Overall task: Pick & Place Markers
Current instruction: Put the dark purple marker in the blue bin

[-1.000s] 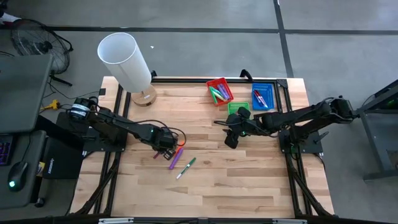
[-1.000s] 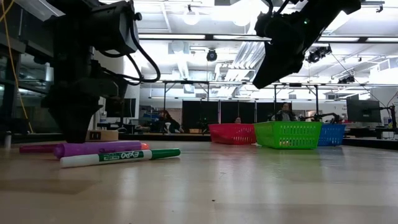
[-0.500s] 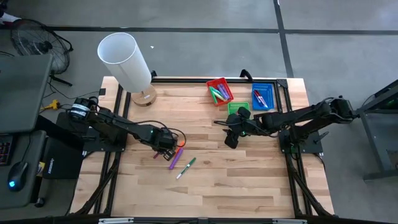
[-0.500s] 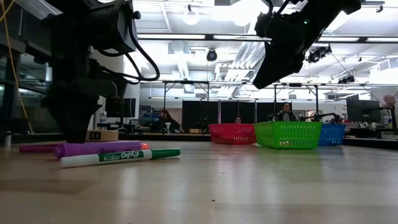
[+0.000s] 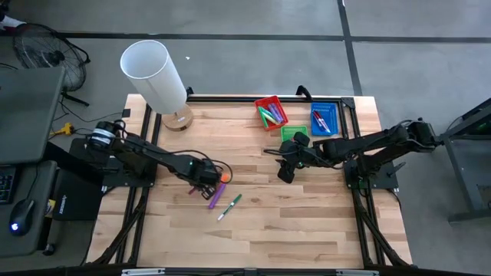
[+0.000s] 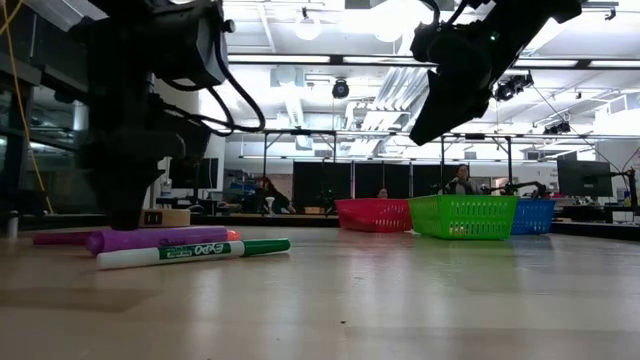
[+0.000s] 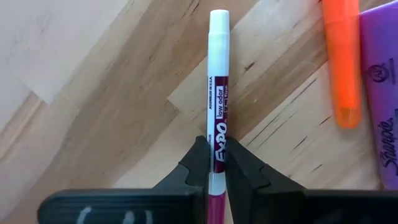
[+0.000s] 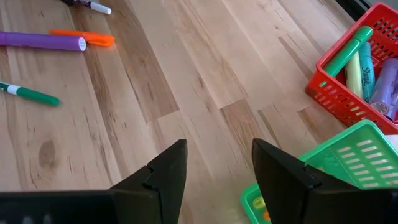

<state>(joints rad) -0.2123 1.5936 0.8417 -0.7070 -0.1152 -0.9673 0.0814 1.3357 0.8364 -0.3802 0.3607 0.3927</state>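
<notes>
Several markers lie near the table's middle. A maroon and white one [image 7: 218,93] sits between my left gripper's fingers [image 5: 201,178]. Beside it are an orange one [image 5: 223,178], a purple one [image 5: 216,193] and a green and white one [image 5: 229,207]. In the low view the purple [image 6: 160,239] and green [image 6: 190,251] markers rest flat on the wood. My right gripper [image 8: 217,155] is open and hovers over bare table next to the green tray [image 5: 294,134]. My left gripper pinches the maroon marker's barrel at its printed label [image 7: 219,134], toward the maroon end, between its two fingers [image 7: 198,163]. The fingers come from above, pointing down, one on each side of the barrel. In the low view the marker [image 6: 55,238] lies flat on the table.
A red tray [image 5: 271,112] and a blue tray [image 5: 323,119] holding markers stand at the far right, next to the green tray. A white cylinder lamp [image 5: 153,73] stands at the far left corner. Bare wood stretches along the near half of the table [image 5: 253,238].
My left arm has shifted slightly over the maroon marker. The markers lie where they were, and my right arm has kept still.
</notes>
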